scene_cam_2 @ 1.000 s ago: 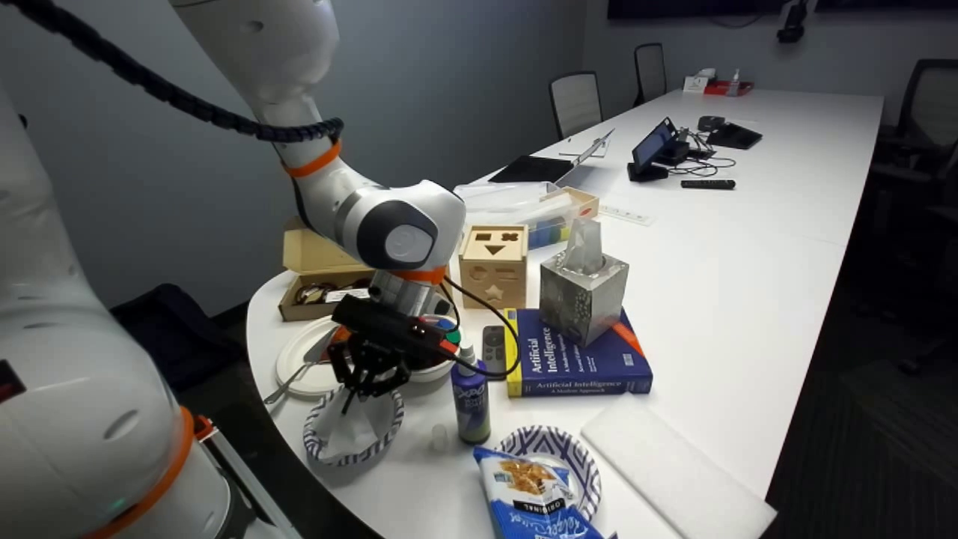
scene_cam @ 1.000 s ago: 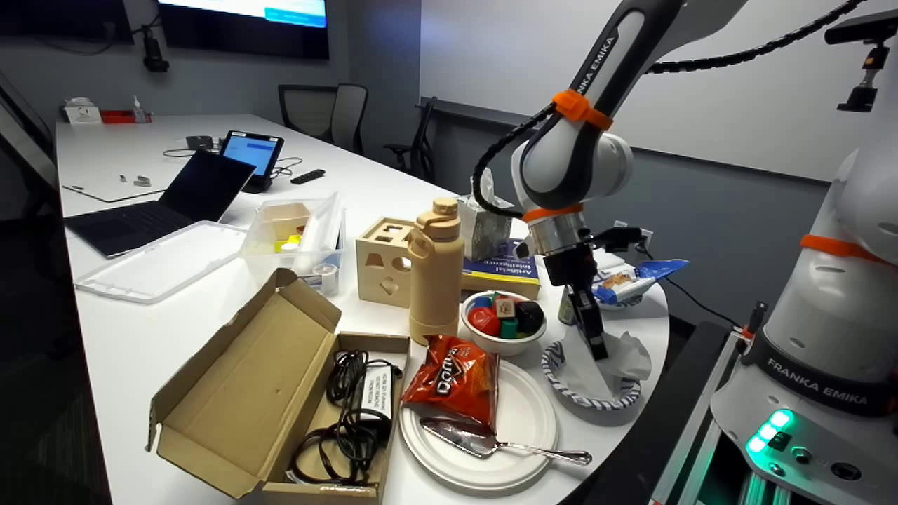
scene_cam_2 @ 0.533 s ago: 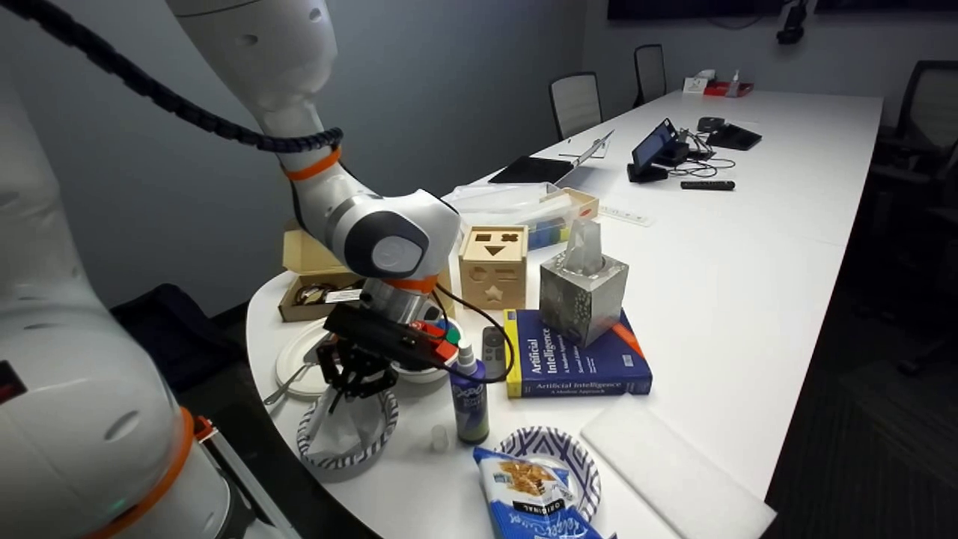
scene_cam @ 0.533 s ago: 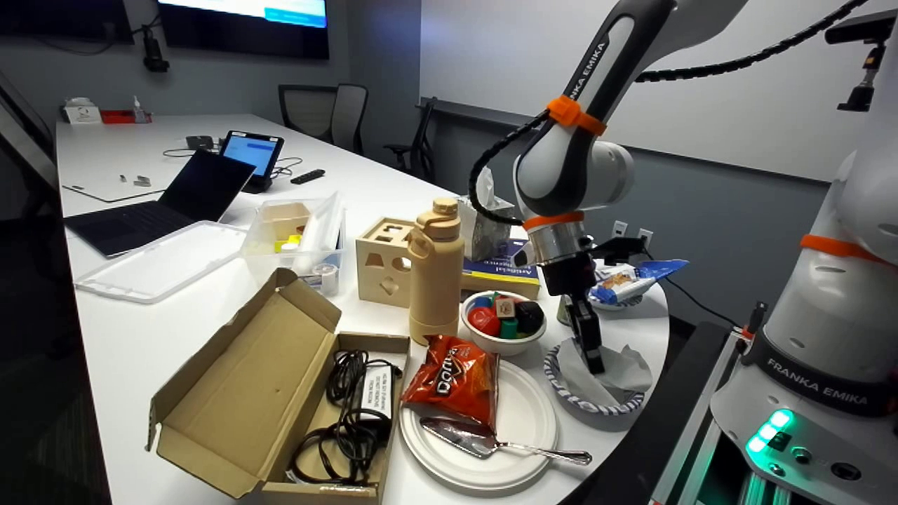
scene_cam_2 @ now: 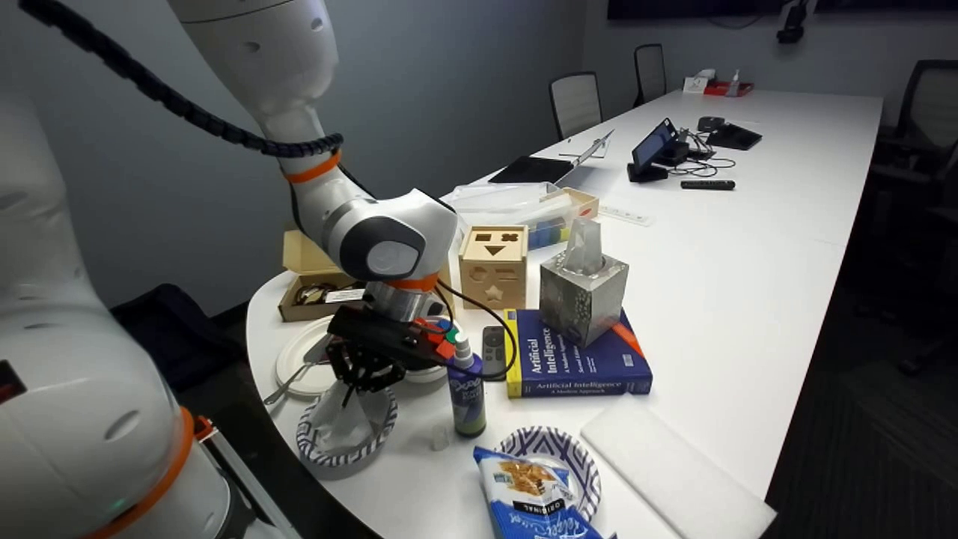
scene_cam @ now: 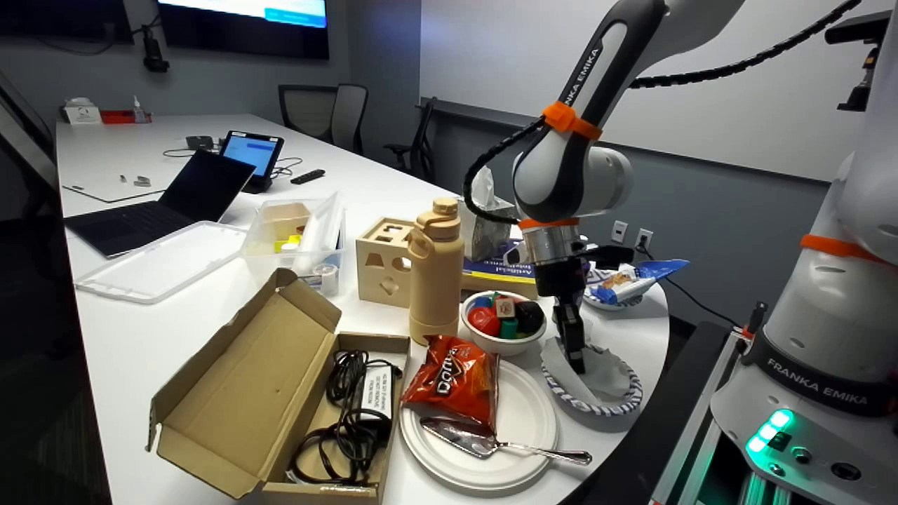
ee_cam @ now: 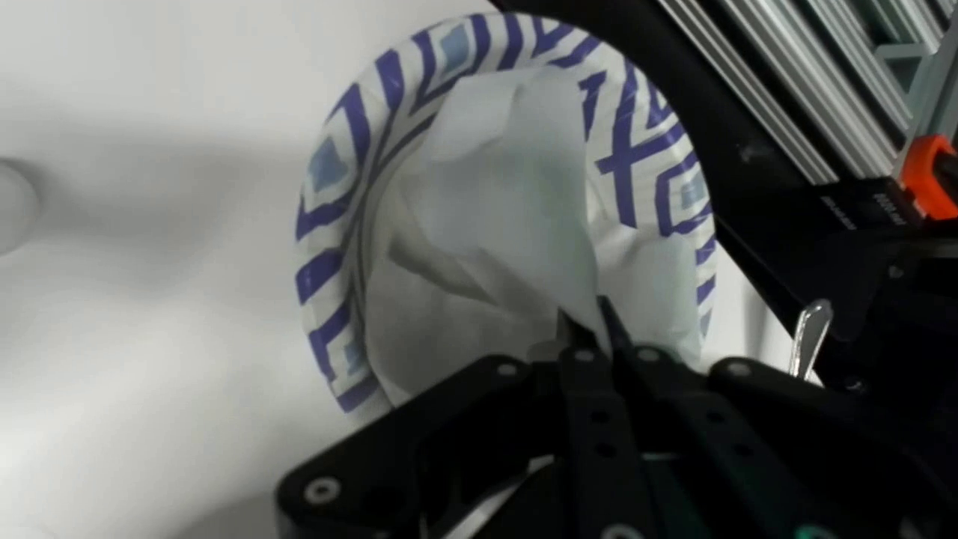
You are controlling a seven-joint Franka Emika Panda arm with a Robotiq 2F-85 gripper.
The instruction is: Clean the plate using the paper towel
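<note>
Near bowl, could bump it on a wide sweep. In claw, grips towel, crumpled mostly inside plate; by pressing too hard while wiping, could tear towel or skid light plate across surface.

in an exterior view: raised, facing down the table, robot at frame right | in an exterior view: raised, same facing, robot at frame left, snack bag close | wrist view: near, looking down past gripper onto plate | in both exterior views: the same plate, tissue box
</note>
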